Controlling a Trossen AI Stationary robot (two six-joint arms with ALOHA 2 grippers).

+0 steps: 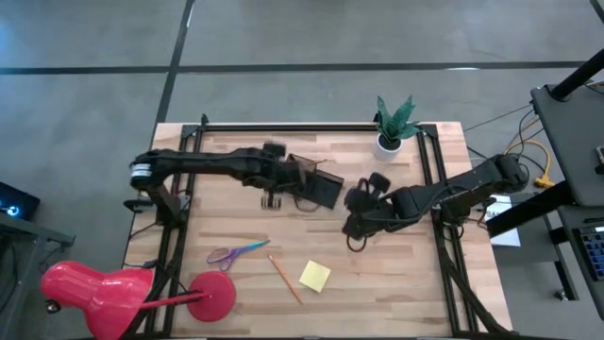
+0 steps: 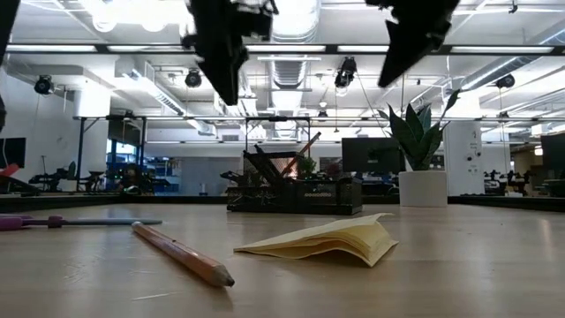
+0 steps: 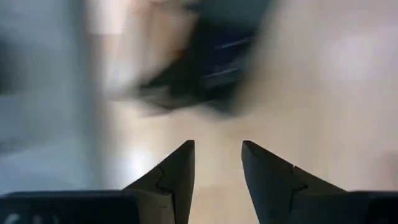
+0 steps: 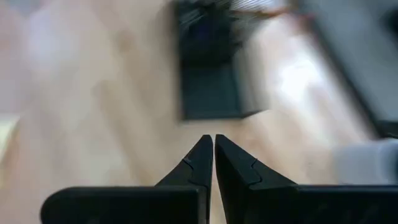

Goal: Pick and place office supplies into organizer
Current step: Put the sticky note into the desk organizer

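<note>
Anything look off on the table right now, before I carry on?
Two small things. The sticky-note pad lies with its top sheets curled up off the wood instead of flat. In the organizer, a pencil leans at a slant out of the cup. Scissors and loose pencil lie unpicked; nothing looks spilled or broken.

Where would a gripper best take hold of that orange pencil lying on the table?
Probably mid-shaft, coming straight down from above. The orange pencil lies flat on the table, slanted, clear of the yellow sticky-note pad and scissors. The fingers should close across its thin width, turned square to its slant.
</note>
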